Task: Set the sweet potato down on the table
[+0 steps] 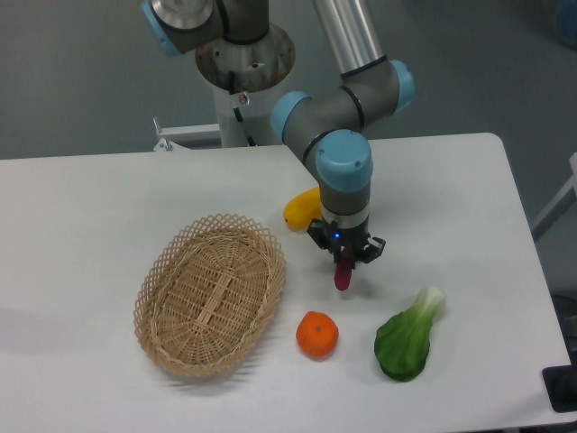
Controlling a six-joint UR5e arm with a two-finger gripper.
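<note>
Bare table [433,207] lies beside the gripper [343,262]; orange [317,333], bok choy [407,336] and, seemingly close, yellow fruit [298,207] hem it.

The sweet potato [343,275] is a slim magenta-purple tuber, hanging nearly upright with its tapered lower end pointing down. Its upper part is hidden between the fingers [333,259], so only the lower half shows. The tip seems to sit just above the surface [81,216], a plain white top with rounded corners.
</note>
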